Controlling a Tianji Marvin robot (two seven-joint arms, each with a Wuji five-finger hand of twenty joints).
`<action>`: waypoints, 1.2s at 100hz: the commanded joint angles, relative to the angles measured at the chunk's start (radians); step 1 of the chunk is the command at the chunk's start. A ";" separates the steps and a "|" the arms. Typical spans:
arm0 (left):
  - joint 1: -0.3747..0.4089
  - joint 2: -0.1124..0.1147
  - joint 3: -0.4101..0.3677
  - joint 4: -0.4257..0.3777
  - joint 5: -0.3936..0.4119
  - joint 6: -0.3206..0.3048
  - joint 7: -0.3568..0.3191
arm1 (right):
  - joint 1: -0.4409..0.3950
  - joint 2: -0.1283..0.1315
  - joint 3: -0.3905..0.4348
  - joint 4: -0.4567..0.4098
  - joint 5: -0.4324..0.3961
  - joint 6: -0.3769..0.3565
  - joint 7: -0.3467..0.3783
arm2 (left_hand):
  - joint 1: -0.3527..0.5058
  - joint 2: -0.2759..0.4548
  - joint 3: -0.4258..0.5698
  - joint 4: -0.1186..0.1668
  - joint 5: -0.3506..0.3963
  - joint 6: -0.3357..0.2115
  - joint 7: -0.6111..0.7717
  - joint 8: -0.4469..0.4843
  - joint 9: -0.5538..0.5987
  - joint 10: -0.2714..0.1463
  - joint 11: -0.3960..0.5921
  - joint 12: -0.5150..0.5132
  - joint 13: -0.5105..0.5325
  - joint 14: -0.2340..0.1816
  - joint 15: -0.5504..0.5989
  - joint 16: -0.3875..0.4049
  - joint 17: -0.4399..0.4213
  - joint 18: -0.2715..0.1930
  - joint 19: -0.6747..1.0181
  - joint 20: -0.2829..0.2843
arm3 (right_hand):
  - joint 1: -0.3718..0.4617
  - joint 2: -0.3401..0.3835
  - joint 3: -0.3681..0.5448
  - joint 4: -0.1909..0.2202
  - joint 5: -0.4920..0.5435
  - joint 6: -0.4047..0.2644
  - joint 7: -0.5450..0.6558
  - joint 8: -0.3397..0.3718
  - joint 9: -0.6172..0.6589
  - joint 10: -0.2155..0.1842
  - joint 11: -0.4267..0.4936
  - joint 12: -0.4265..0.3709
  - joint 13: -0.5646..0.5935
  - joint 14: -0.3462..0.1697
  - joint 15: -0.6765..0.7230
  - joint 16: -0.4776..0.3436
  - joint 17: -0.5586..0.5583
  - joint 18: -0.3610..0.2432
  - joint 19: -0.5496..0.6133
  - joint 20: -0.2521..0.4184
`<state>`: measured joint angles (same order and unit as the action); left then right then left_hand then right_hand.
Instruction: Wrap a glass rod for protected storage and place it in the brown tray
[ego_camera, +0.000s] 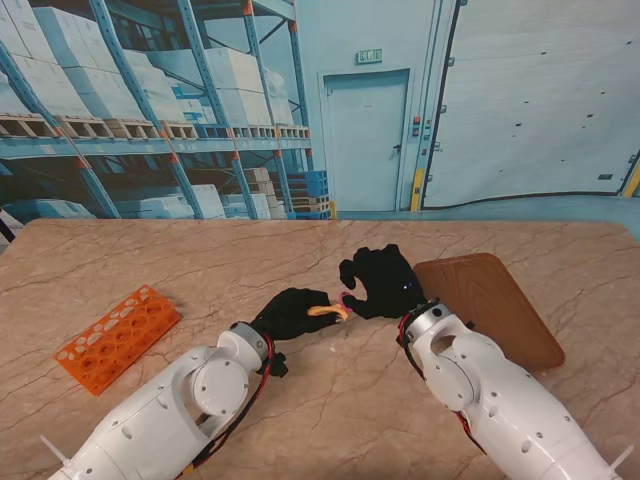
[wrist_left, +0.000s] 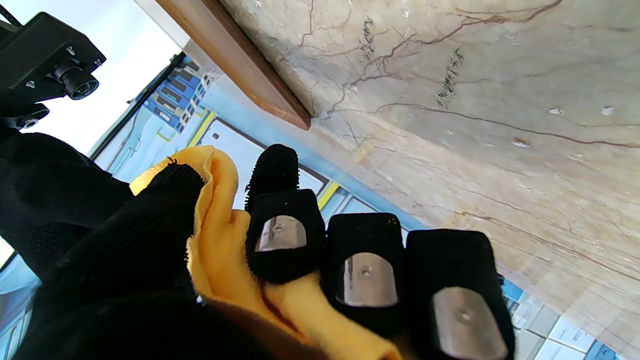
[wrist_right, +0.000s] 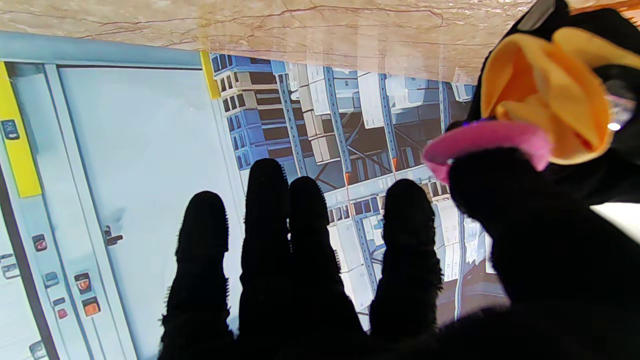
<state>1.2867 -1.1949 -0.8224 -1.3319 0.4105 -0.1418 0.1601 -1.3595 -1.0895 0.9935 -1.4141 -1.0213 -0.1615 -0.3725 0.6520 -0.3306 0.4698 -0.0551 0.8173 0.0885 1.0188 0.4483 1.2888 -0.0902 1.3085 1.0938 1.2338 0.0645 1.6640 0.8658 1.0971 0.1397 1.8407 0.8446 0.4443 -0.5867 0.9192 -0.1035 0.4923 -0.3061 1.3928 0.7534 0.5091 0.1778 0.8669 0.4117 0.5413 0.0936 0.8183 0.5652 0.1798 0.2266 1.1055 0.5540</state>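
Near the bench's (ego_camera: 330, 410) left edge, an orange rack (ego_camera: 117, 337), lying flat, well apart from both hands.

At mid-bench, left hand (ego_camera: 290, 313) curled shut around a yellow cloth (ego_camera: 327, 311), thumb on one side and fingers (wrist_left: 284, 235) folded over the other, per the left wrist view. Cloth (wrist_left: 220, 235) bunched into a roll poking out of the fist toward the right hand. Rod itself not made out; only a small glassy glint at the cloth's (wrist_right: 545, 90) edge in the right wrist view. Forearm rising from the near left corner, wrist bent toward the middle.

Just right of it, right hand (ego_camera: 378, 282) with four fingers (wrist_right: 310, 250) spread and extended, holding nothing in them; thumb tucked under a pink band (wrist_right: 487, 140) right against the roll's tip. Forearm coming up from the near right corner.

Toward the right edge, brown tray (ego_camera: 500, 305), set at an angle, partly hidden by the right wrist, nothing on its visible part.
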 joint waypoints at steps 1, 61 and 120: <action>0.006 -0.002 -0.001 -0.011 -0.004 0.000 -0.002 | -0.001 -0.004 -0.004 0.005 -0.003 -0.008 -0.004 | 0.012 0.009 0.015 -0.016 -0.027 0.021 0.024 -0.012 0.041 -0.059 0.053 0.014 0.037 0.006 0.079 0.000 0.013 -0.048 0.253 0.009 | 0.035 -0.085 0.059 -0.030 0.011 -0.022 0.047 0.035 0.018 -0.016 0.026 0.018 0.024 -0.020 0.012 0.014 0.001 -0.013 -0.012 0.015; 0.012 -0.004 -0.009 -0.018 -0.005 0.001 0.009 | -0.009 -0.005 0.020 0.021 0.052 -0.118 0.031 | 0.015 0.030 0.005 -0.011 -0.034 0.022 0.024 -0.009 0.035 -0.059 0.054 0.014 0.037 0.006 0.079 0.000 0.013 -0.047 0.253 0.007 | 0.071 0.107 -0.004 -0.004 0.288 0.121 -0.316 -0.418 0.087 -0.046 -0.093 -0.026 0.037 -0.021 -0.068 0.003 0.002 0.000 -0.092 0.011; 0.019 -0.010 -0.012 -0.027 -0.010 0.029 0.027 | -0.065 -0.014 0.099 -0.015 0.307 -0.184 0.251 | 0.001 0.108 -0.014 0.011 -0.036 0.036 0.018 0.002 0.030 -0.054 0.060 0.015 0.037 0.006 0.079 0.000 0.013 -0.047 0.253 0.007 | -0.087 0.331 -0.193 0.066 0.324 0.223 -0.622 -0.283 0.061 -0.039 -0.187 -0.042 -0.025 -0.025 -0.145 0.026 -0.033 -0.018 -0.213 0.127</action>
<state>1.2973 -1.1975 -0.8316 -1.3483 0.4084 -0.1207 0.1865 -1.4134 -1.1020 1.0940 -1.4214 -0.7110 -0.3411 -0.1187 0.6414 -0.2994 0.4597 -0.0632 0.7936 0.1001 1.0188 0.4483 1.2888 -0.0908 1.3093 1.0941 1.2339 0.0645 1.6641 0.8658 1.0971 0.1398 1.8410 0.8446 0.3986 -0.2861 0.7628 -0.0711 0.8068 -0.0615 0.7917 0.4525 0.5951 0.1486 0.6991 0.3756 0.5589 0.0869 0.6934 0.5769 0.1654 0.2254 0.9169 0.6516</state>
